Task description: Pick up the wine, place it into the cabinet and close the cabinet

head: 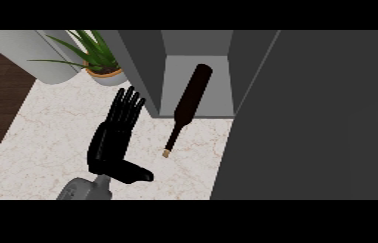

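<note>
Where the head looks steeply down: a pale marbled desk (52, 132) runs up to an open cabinet (144, 67) at its far side
Wine: the dark wine bottle (190, 94) lies lengthwise, broad base end inside the cabinet's opening, slim neck reaching out over the desk toward the near side, with its pale tip over the marbled top; whether it lies flat or leans I cannot tell
Inside: grey walls and a lighter grey interior, with the bottle's body about midway across the opening
Door: the cabinet door (310, 117) is a broad dark grey panel filling the right of the view, swung open, its edge just right of the opening
Left side: the black left hand (109, 139) is open, fingers straight and side by side, pointing toward the cabinet's left wall, thumb stuck out to the right; it holds nothing and sits left of the bottle's neck, near it but apart
Arm: the grey left forearm (85, 189) comes in from the lower edge
Right side: the right hand shows nowhere
Far left: a green plant (92, 49) in a pale pot (109, 76) stands just beside the cabinet's left wall, a pale rounded column (37, 52) to its left
Edge: a dark brown floor (13, 97) lies beyond the desk's left side
</note>
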You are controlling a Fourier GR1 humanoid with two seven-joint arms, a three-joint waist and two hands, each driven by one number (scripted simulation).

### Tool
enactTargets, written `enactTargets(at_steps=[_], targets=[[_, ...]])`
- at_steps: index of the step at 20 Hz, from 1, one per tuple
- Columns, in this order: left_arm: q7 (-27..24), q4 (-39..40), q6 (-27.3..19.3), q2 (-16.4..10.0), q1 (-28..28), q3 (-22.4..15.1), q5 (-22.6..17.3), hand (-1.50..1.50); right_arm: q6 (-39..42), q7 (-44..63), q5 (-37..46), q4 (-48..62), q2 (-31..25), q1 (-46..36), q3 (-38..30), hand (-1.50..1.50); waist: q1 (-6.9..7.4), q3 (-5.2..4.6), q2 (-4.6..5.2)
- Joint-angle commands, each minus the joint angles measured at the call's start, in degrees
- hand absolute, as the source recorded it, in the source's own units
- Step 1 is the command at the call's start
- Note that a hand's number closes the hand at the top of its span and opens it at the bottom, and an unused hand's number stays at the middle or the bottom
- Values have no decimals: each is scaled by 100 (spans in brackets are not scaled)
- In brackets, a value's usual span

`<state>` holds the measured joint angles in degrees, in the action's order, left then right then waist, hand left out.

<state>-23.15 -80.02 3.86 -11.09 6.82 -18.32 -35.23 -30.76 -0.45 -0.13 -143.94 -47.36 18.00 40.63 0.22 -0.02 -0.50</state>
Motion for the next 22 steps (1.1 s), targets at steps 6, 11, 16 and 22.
enactTargets(at_steps=[6, 11, 16, 22], targets=[[-128, -493, 414, -748, -577, 562, -179, -150, 1118, 280, -494, -1200, -557, -43, 652, 150, 39, -6, 30], [-372, -256, 861, -1068, -844, 983, -335, -150, 1132, 463, -94, -1259, -343, -179, 1101, 150, -9, -19, 31], [62, -510, 1040, -1465, -746, 1361, -714, -150, 1065, 578, 66, -1244, -143, -324, 1238, 150, -27, -15, 15], [233, -216, 1614, -1868, -752, 1743, -1126, -150, 1235, 879, -274, -1188, 61, -776, 1139, 150, 50, -29, 51]])
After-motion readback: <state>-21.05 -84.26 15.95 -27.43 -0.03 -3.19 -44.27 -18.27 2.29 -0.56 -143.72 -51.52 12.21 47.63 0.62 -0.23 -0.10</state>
